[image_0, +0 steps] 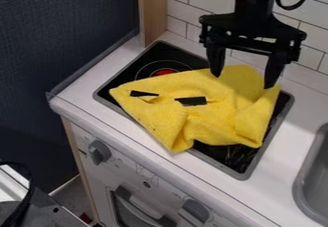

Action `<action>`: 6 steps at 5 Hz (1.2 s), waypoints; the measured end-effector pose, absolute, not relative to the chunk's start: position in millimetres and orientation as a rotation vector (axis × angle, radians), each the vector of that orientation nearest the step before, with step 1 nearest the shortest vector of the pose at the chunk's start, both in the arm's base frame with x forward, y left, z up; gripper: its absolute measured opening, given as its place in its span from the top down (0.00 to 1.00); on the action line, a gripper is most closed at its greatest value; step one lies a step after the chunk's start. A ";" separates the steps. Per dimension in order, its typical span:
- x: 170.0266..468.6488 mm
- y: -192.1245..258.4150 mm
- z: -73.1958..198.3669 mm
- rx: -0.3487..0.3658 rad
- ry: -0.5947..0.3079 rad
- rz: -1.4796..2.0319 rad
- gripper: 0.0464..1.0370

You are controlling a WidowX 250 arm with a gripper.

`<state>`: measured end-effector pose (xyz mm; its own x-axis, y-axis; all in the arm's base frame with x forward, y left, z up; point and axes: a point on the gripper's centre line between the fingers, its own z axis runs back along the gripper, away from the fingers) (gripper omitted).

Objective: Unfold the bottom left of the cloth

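The claw [243,81] is hanging, spread wide, above the rumpled yellow cloth [221,120], which is lying across the stove top [173,53]; the unfolding is seemingly awaiting its grasp, calling for a pinch at the bottom-left fold.

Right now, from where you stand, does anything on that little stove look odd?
Yes: the rumpled yellow cloth lies bunched across the black stovetop, one corner poking over its front edge. Two black patches also interrupt the cloth; I can't tell whether they're holes or something on it.
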<state>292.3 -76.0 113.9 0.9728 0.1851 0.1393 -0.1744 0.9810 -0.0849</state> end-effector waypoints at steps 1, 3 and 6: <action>287.8 -74.6 103.8 -0.060 -0.112 0.198 0.04; 275.6 -61.8 81.7 0.034 -0.091 0.626 0.04; 280.2 -21.1 43.4 0.149 0.075 0.907 0.04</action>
<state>280.2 -21.1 43.4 0.6145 0.7889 -0.0014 -0.7785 0.6067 0.1607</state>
